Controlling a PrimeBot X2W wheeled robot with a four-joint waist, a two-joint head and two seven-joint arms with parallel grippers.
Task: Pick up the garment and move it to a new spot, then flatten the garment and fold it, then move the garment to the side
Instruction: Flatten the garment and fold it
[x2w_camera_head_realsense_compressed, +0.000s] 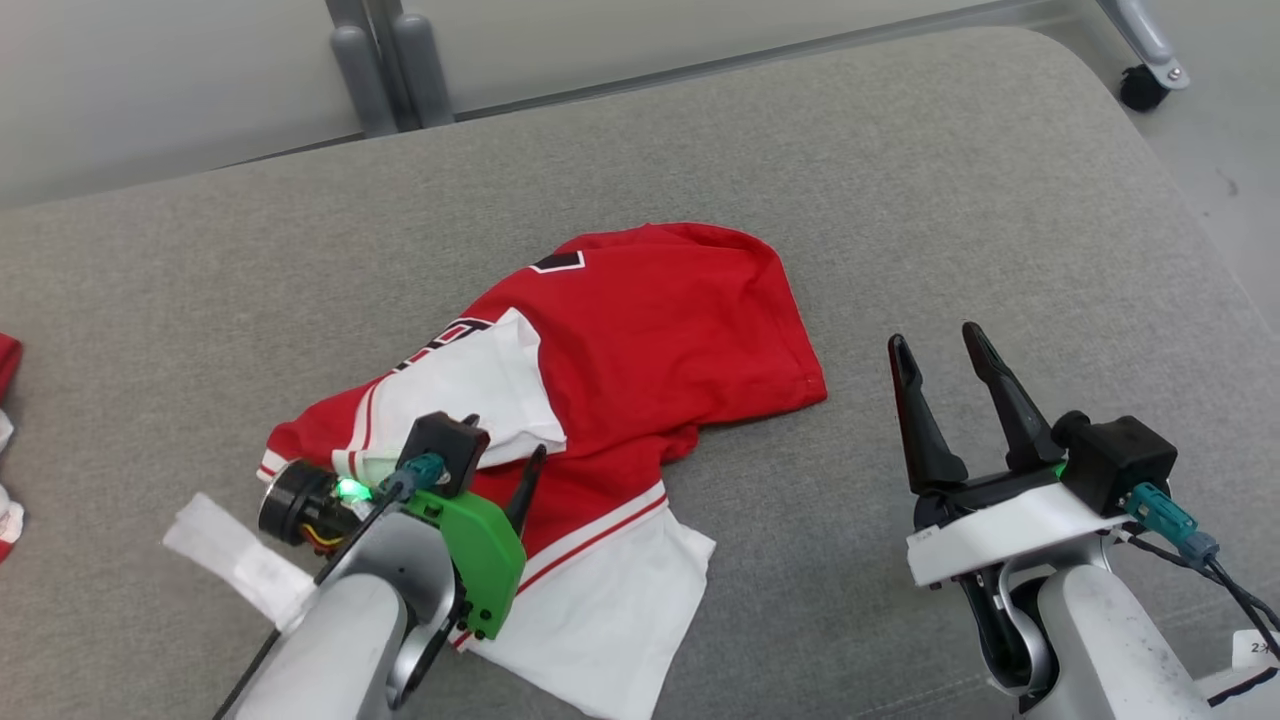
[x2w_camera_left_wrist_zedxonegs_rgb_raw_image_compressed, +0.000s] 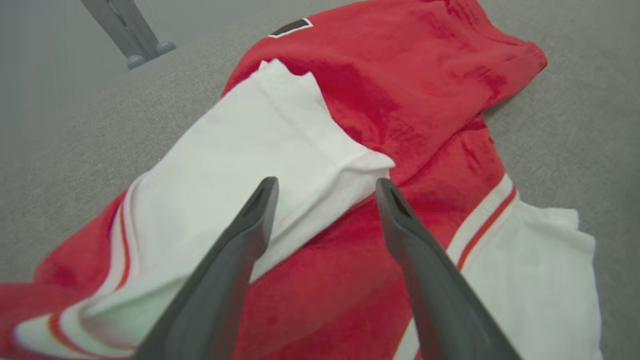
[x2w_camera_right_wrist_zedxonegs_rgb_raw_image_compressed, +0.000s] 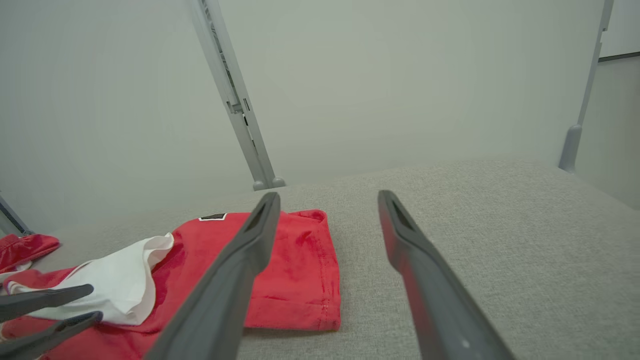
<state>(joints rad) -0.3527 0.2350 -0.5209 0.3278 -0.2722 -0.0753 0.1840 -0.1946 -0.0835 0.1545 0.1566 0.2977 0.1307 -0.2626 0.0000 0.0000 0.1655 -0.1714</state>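
red and white garment (x2w_camera_head_realsense_compressed: 650, 330) lying rumpled mid grey tabletop (x2w_camera_head_realsense_compressed: 900, 180), left pincer (x2w_camera_head_realsense_compressed: 503, 447) spread wide and low over its white sleeve, gripping nothing afaict, right pincer (x2w_camera_head_realsense_compressed: 936, 340) released too, off to the garment's right over bare tabletop, not touching it

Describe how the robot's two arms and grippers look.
Both forearms are pale grey. Each gripper has two long, dark, tapering jaws, a black camera box and a teal-plugged cable. The left gripper carries a green bracket and a lit green lamp; the right gripper sits on a white plate.
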